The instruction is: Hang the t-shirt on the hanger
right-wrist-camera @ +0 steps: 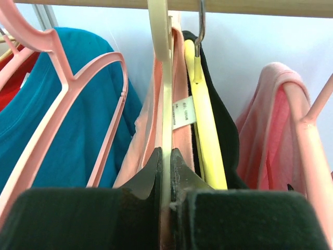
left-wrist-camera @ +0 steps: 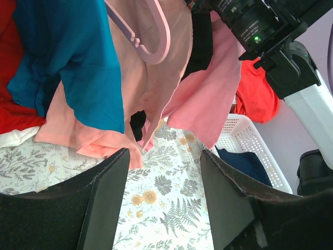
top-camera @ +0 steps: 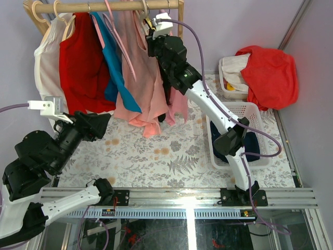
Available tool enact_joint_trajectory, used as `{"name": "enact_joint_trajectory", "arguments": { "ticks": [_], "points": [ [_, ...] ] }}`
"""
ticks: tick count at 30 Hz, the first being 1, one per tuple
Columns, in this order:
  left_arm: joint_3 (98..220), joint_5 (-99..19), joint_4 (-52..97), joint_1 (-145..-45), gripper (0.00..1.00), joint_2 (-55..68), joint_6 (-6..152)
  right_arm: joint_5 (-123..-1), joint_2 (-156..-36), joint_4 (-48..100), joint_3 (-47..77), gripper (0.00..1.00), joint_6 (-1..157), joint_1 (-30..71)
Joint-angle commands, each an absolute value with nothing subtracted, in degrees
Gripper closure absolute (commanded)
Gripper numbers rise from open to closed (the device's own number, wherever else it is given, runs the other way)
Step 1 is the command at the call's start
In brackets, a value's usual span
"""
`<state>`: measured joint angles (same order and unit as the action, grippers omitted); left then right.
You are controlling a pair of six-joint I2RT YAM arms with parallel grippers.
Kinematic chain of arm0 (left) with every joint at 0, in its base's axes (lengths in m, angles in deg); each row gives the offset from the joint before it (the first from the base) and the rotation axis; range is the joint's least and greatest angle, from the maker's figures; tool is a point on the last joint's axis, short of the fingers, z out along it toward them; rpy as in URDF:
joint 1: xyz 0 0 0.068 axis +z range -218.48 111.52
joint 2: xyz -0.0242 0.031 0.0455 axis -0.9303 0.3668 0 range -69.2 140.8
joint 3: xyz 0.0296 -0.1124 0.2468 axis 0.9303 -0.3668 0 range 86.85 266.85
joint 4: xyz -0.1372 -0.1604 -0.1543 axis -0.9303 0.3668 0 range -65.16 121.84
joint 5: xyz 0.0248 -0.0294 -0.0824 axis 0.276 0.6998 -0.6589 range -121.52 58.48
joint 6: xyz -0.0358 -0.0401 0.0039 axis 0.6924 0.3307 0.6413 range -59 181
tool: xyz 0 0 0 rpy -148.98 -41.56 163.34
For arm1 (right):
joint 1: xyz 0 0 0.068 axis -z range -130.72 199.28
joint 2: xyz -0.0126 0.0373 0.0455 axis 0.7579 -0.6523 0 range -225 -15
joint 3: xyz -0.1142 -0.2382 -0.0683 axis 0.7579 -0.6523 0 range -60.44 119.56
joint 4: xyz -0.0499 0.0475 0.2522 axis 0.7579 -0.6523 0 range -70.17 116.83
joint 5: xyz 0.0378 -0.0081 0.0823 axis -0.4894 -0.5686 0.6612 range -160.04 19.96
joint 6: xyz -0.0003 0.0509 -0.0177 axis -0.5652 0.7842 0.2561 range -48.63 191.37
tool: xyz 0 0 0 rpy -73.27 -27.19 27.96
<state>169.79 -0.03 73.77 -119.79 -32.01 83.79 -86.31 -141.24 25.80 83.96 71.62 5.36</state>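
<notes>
The salmon t-shirt (top-camera: 148, 78) hangs from the wooden rail (top-camera: 104, 6), draped over the cream hanger (right-wrist-camera: 165, 88), whose hook goes over the rail. My right gripper (right-wrist-camera: 166, 152) is up at the rail (right-wrist-camera: 250, 6), shut on the hanger's near arm, below its neck at the shirt's shoulder. My left gripper (top-camera: 106, 122) is low at the left over the floral table, open with nothing between its fingers. In the left wrist view the t-shirt (left-wrist-camera: 140, 78) hangs limp ahead of that gripper (left-wrist-camera: 164, 153), its hem near the tabletop.
On the rail also hang a red shirt (top-camera: 83, 67), a blue shirt (top-camera: 112, 57), an empty thin pink hanger (left-wrist-camera: 156, 36), a yellow hanger (right-wrist-camera: 205, 135) with a black garment (right-wrist-camera: 223, 130) and a pink top (right-wrist-camera: 270, 120). A white basket (top-camera: 244, 112) and red cloth (top-camera: 270, 73) sit right.
</notes>
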Motion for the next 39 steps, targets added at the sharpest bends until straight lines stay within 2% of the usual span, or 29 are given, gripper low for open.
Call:
{"name": "enact_joint_trajectory", "arguments": {
  "ticks": [1,39],
  "points": [
    [171.3,-0.9,73.8,-119.4,0.44,-31.5,84.1,-84.7,-141.1,38.3,88.1,1.0,73.9,7.5],
    [171.2,-0.8,74.9,-119.4,0.44,-33.2,85.7,-78.3,-146.2,35.3,89.5,1.0,77.1,6.0]
  ]
}}
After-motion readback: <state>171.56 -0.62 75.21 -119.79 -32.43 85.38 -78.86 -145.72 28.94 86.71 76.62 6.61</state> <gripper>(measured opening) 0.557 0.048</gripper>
